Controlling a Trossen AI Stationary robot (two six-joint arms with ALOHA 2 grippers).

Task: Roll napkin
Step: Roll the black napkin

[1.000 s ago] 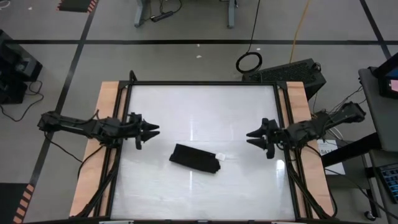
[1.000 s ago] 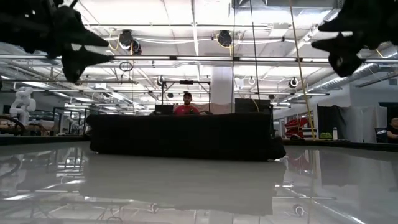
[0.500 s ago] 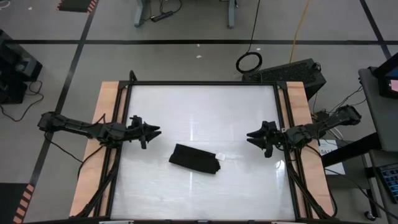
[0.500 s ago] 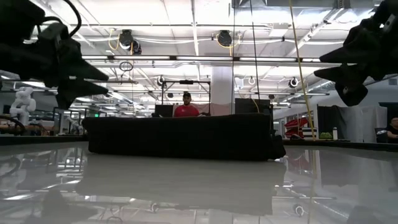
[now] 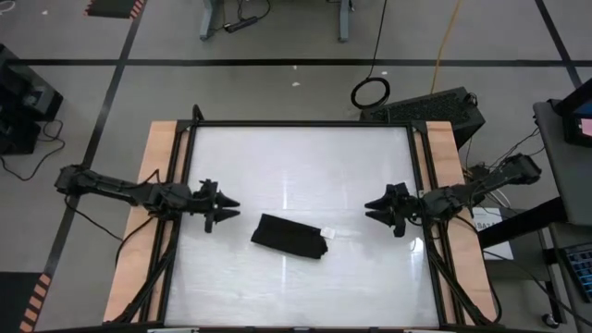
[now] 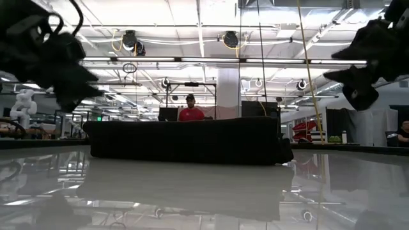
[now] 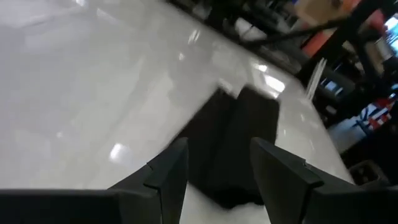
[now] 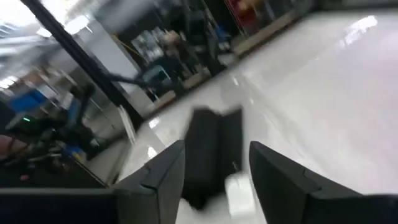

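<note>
High view: napkin (image 5: 290, 236) lies folded into a compact dark bundle on the white table (image 5: 305, 157), a bit toward the near edge from centre, small white tag (image 5: 327, 233) showing at its right end. Left gripper (image 5: 228, 208) sits just left of the bundle, not touching it, fingers parted, nothing between them. Right gripper (image 5: 372, 210) is off to the right, well apart from the cloth, fingers also parted and empty. Both arms reach in from the wooden side rails (image 5: 157, 176)

Low view: napkin (image 6: 185, 139) reads as a long low black slab across the middle of the table. Left gripper (image 6: 77, 80) hangs above table height at upper left, right gripper (image 6: 348, 80) at upper right, both clear of the cloth. A person in a red top (image 6: 190, 112) is in the room behind

Left wrist view: two dark fingers (image 7: 168, 174) stand apart with a clear gap, napkin (image 7: 233, 143) seen beyond it, lying on the table, not gripped

Right wrist view: fingers (image 8: 165, 177) spread, nothing held; napkin (image 8: 211, 149) lies ahead on the table with the white tag (image 8: 238, 186) at its nearer end
</note>
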